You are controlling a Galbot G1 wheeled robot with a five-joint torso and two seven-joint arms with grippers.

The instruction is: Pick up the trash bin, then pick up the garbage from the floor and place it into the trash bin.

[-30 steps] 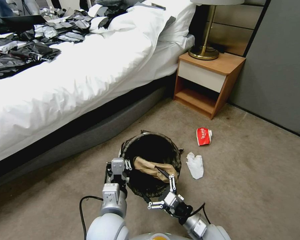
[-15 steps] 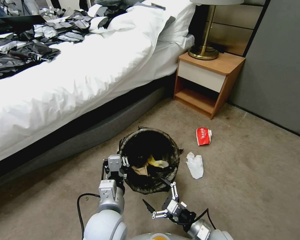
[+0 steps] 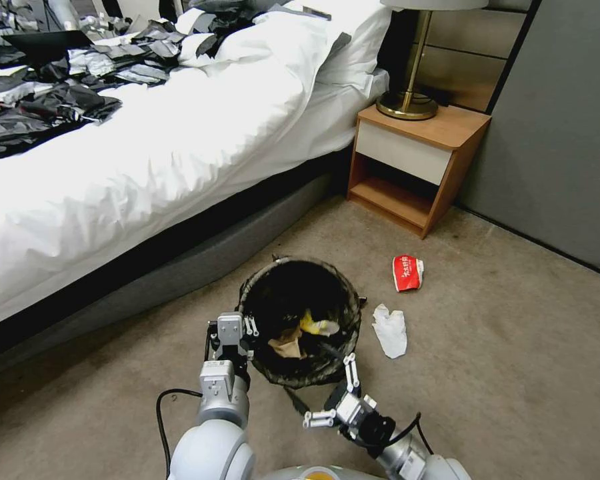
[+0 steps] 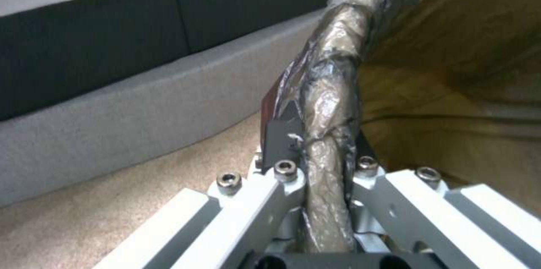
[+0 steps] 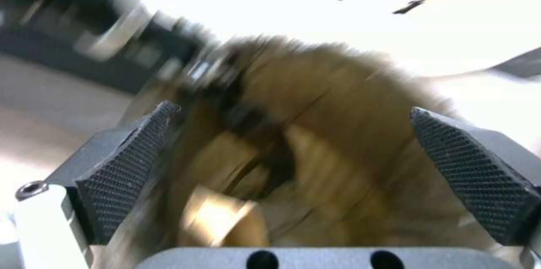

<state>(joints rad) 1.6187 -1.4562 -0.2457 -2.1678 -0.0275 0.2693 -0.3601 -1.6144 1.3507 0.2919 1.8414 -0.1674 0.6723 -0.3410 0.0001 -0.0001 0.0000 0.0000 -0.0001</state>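
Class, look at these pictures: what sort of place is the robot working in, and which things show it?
Most likely a bedroom, perhaps a hotel room. A bed with white bedding stands beside a wooden nightstand bearing a brass lamp, and the floor is carpeted.

One trash bin (image 3: 300, 323), one red wrapper (image 3: 407, 273), one white tissue (image 3: 390, 331), two pincers, left (image 3: 232, 331), right (image 3: 321, 395)

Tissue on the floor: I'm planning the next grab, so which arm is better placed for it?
Right, probably. The right tool is open and free beside the bin, on the side where the tissue lies. The left tool is shut on the bin's rim.
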